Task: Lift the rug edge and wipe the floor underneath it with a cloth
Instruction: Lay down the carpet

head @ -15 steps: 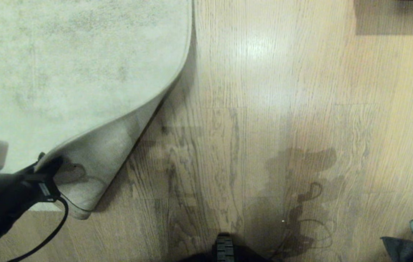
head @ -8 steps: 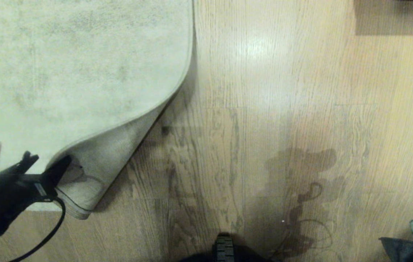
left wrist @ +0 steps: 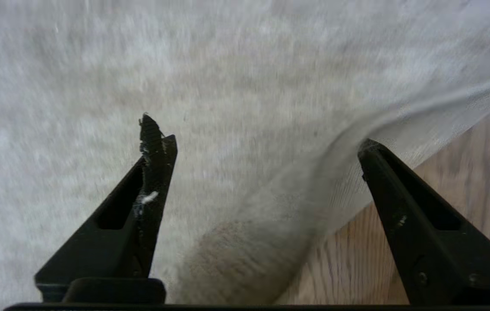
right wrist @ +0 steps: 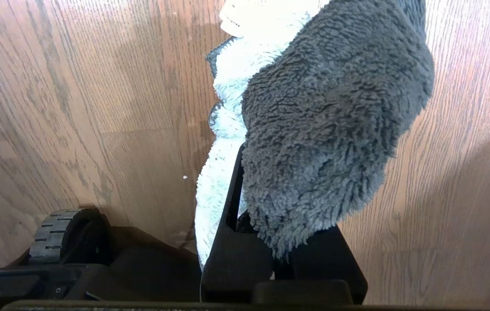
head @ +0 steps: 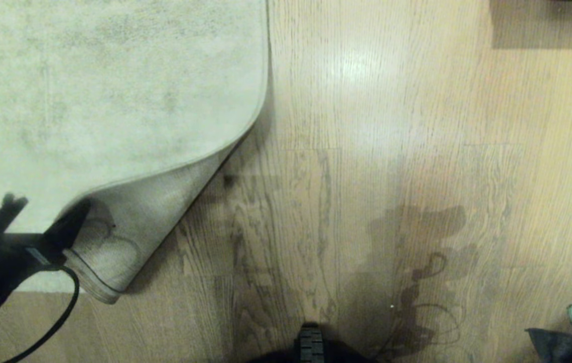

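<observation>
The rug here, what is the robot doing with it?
The left gripper is open at the rug edge, which curls up off the floor and shows its backing; it grips nothing. The right gripper is shut on the cloth, held above the floor near the robot's base.

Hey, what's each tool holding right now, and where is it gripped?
The right tool is shut on the cloth, pinching it near one end. The left tool is open astride the rug edge, gripping nothing.

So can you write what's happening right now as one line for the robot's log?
left gripper: open, straddling rug edge | rug edge: curled up off floor | right gripper: shut on cloth | wiping: not started
</observation>
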